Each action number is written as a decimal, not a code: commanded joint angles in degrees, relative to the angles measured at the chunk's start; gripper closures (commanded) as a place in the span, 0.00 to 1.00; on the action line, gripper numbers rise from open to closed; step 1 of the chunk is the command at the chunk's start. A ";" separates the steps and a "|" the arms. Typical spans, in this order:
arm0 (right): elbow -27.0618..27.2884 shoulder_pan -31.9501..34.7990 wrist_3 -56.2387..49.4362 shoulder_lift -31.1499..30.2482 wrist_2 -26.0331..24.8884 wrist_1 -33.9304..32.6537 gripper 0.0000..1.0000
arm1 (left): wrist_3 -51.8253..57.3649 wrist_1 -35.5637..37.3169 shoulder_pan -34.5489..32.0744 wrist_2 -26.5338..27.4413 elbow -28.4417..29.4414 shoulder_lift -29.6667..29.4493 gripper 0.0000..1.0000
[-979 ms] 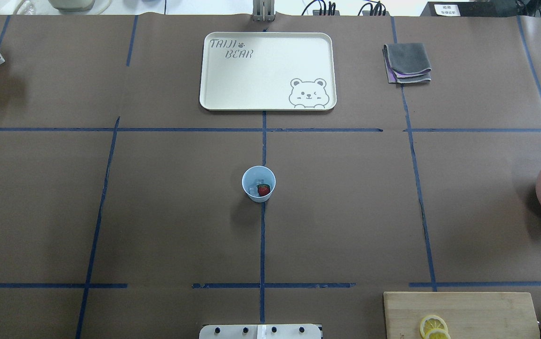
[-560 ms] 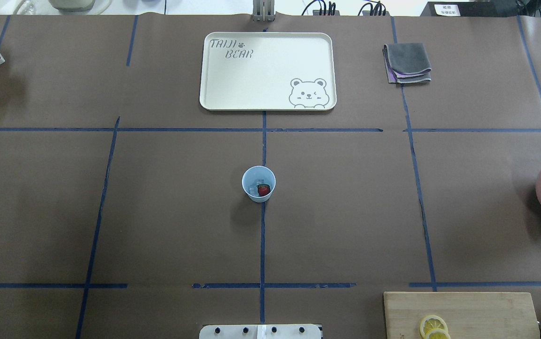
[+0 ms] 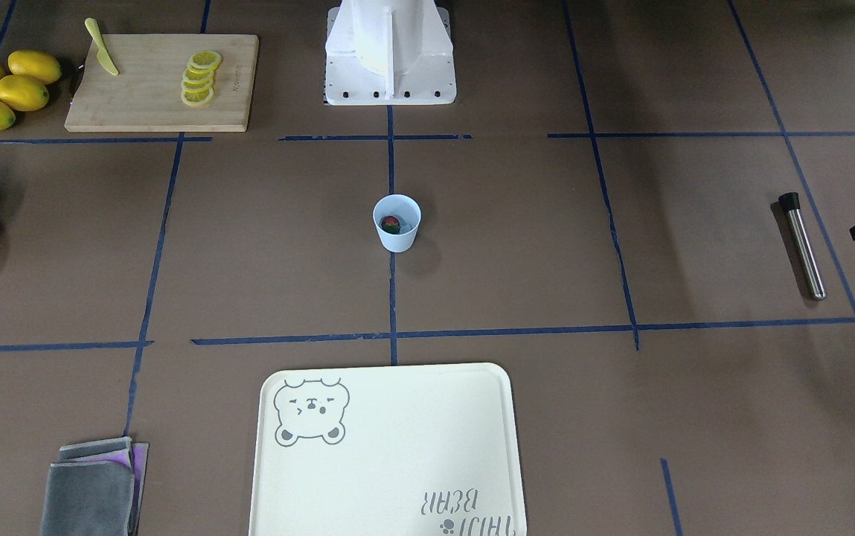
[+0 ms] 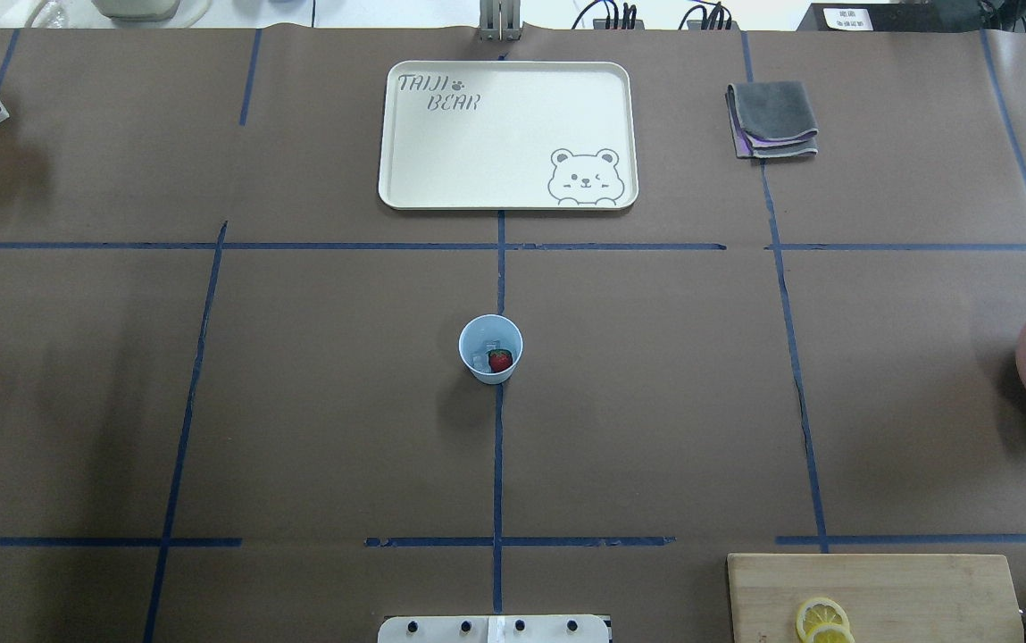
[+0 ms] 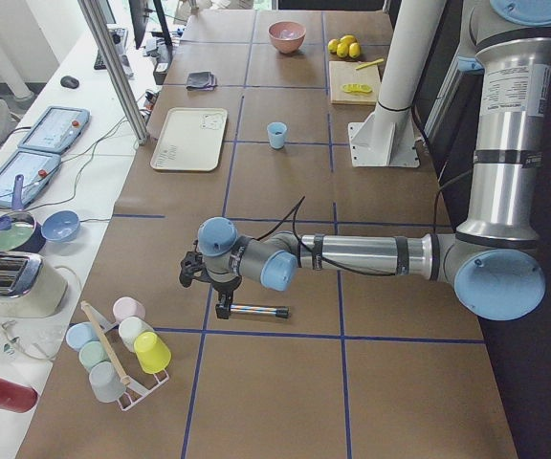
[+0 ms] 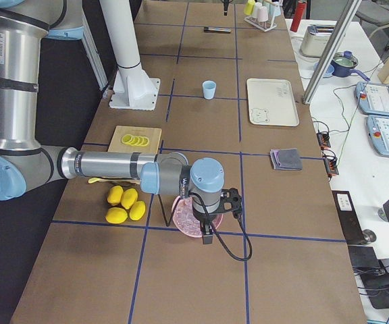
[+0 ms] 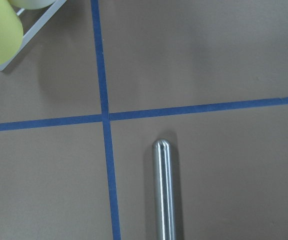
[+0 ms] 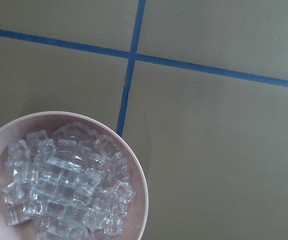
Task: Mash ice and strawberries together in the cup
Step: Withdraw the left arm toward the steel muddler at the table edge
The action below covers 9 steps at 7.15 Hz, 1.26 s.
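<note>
on the counter point(image 4: 316, 402) the cup point(image 4: 490, 348) holds whole strawberry point(image 4: 500, 360) and ice point(image 4: 479, 361), unmashed; steel muddler point(image 3: 801, 246) lies untaken; cannot tell if left pincer point(image 5: 223, 307) or right pincer point(image 6: 208, 235) is clenched.

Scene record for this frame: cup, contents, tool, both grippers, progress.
cup: light blue, upright at the table's centre
contents: one strawberry and ice
tool: steel rod lying flat on the robot's left side, not held
left gripper: hovers over the rod; open or shut cannot be told
right gripper: hovers over the pink bowl of ice cubes; open or shut cannot be told
progress: mashing not begun; berry looks whole
</note>
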 commanded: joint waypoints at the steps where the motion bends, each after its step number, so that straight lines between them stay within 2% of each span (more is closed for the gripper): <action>1: 0.00 0.03 0.08 0.00 0.04 0.00 0.00 | -8.35 -11.08 6.89 2.78 5.35 -0.29 0.00; 3: 0.00 0.03 0.08 0.00 0.04 -0.09 0.00 | -8.45 -14.62 9.36 5.93 9.23 -1.51 0.00; 5: 0.09 -0.05 0.00 0.00 -0.05 0.00 0.00 | -8.28 -14.37 9.47 5.95 10.21 -2.84 0.00; 7: 0.09 0.03 0.00 0.00 -0.05 0.00 0.00 | -8.54 -14.46 9.47 5.77 10.91 -2.84 0.11; 9: 0.36 0.03 0.08 0.00 -0.05 0.00 0.00 | -8.28 -14.46 9.47 5.51 11.35 -2.84 0.12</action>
